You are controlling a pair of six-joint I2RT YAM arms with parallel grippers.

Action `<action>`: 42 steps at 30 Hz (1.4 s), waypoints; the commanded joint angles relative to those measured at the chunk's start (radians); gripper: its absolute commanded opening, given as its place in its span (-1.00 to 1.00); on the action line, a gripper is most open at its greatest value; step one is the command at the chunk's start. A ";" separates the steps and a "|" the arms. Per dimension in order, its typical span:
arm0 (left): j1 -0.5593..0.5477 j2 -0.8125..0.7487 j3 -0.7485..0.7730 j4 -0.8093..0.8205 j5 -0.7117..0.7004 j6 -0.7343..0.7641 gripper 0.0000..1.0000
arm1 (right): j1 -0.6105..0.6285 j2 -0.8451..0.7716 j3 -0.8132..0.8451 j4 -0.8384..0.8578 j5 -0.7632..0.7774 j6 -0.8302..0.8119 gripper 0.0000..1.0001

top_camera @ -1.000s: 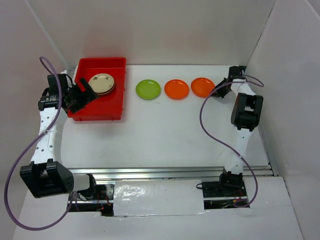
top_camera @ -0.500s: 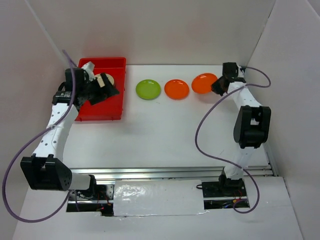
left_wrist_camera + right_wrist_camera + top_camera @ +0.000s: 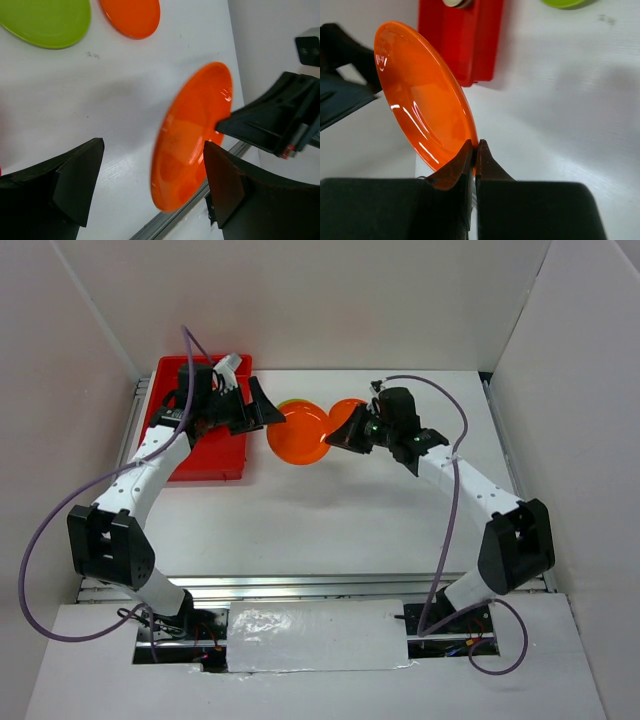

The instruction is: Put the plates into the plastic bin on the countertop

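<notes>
My right gripper [image 3: 343, 434] is shut on the rim of an orange plate [image 3: 298, 441] and holds it tilted on edge in the air near the bin's right side; the right wrist view shows the pinch [image 3: 475, 147] on the plate [image 3: 420, 95]. My left gripper [image 3: 262, 414] is open and empty, its jaws wide on either side of that plate [image 3: 192, 135] without touching it. A lime green plate [image 3: 45, 20] and a second orange plate [image 3: 131, 17] lie on the white countertop [image 3: 330, 510]. The red plastic bin [image 3: 205, 455] sits at the back left.
A cream plate [image 3: 457, 2] lies in the bin, hidden by my left arm in the top view. White walls enclose the countertop on three sides. A metal rail [image 3: 340, 585] runs along the near edge.
My right gripper has lifted the rightmost orange plate and carried it left toward the bin. My left arm has swung from over the bin rightward to meet it, jaws open.
</notes>
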 commanded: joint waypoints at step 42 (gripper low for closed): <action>0.454 0.533 0.471 -0.035 -0.479 -0.112 0.99 | -0.186 0.204 0.084 0.033 -0.051 -0.068 1.00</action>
